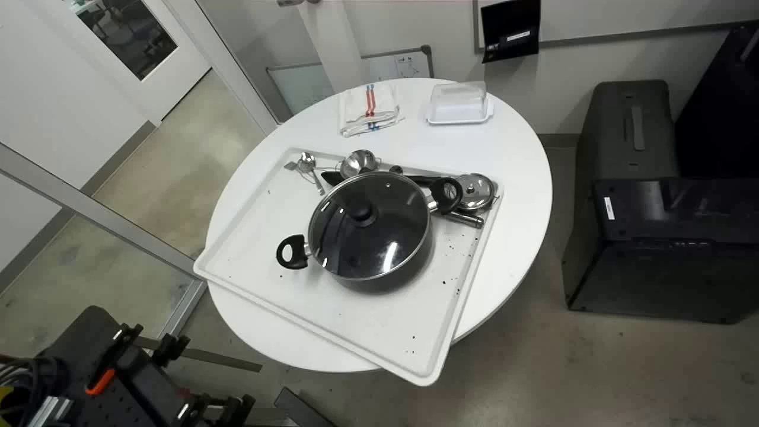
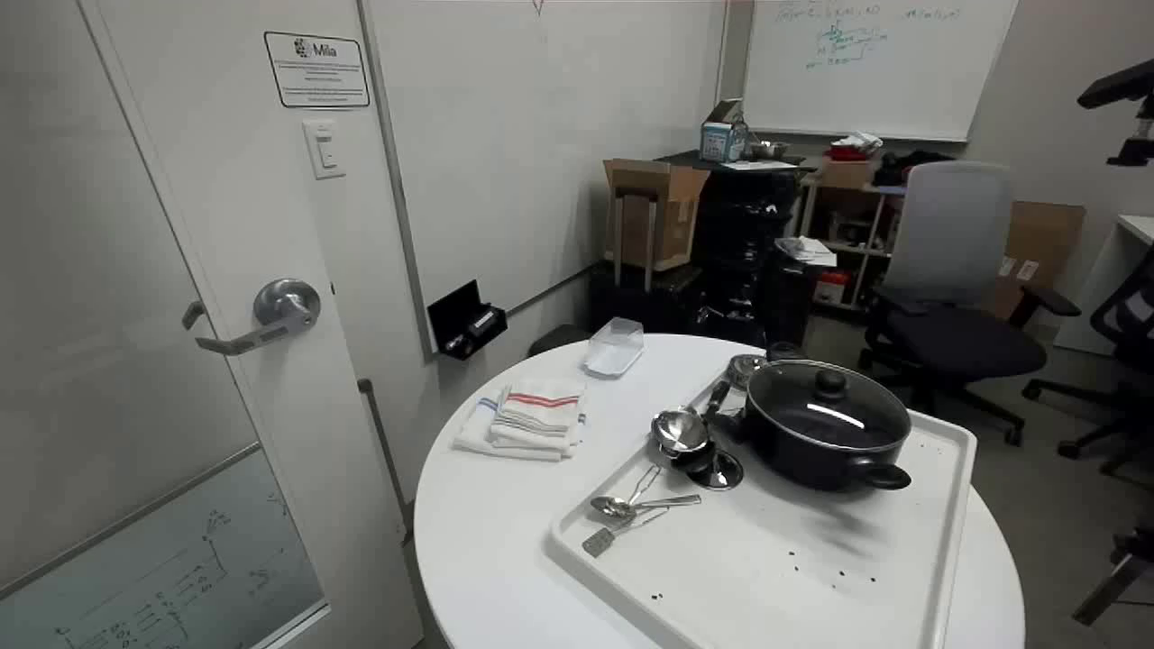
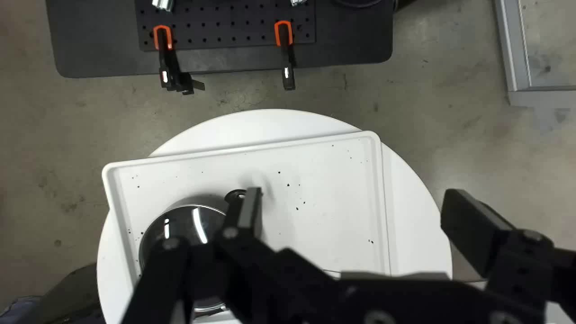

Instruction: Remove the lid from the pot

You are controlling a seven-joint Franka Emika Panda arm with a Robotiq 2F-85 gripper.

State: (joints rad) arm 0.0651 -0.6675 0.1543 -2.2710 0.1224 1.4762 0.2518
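The glass lid (image 1: 332, 234) with its metal rim and dark knob sits on the black pot (image 1: 292, 252). In an exterior view the lid (image 2: 783, 397) also shows flat on top of the pot (image 2: 798, 458). In the wrist view the lid (image 3: 184, 227) and a pot handle (image 3: 232, 194) show at the lower left, partly hidden by a finger. My gripper (image 3: 353, 195) is open and empty, its fingers wide apart, seen over the bare part of the tray and to one side of the pot. The gripper is out of view in one exterior view and at the top right edge of the other.
The pot stands on a white tray (image 1: 308, 308) on a round white table (image 1: 522, 196). Small metal utensils (image 2: 622, 509), a metal bowl (image 1: 358, 163) and a small lidded metal pot (image 1: 474, 191) lie beside it. Folded towels (image 1: 369, 110) and a plastic container (image 1: 458, 104) are at the table's edge.
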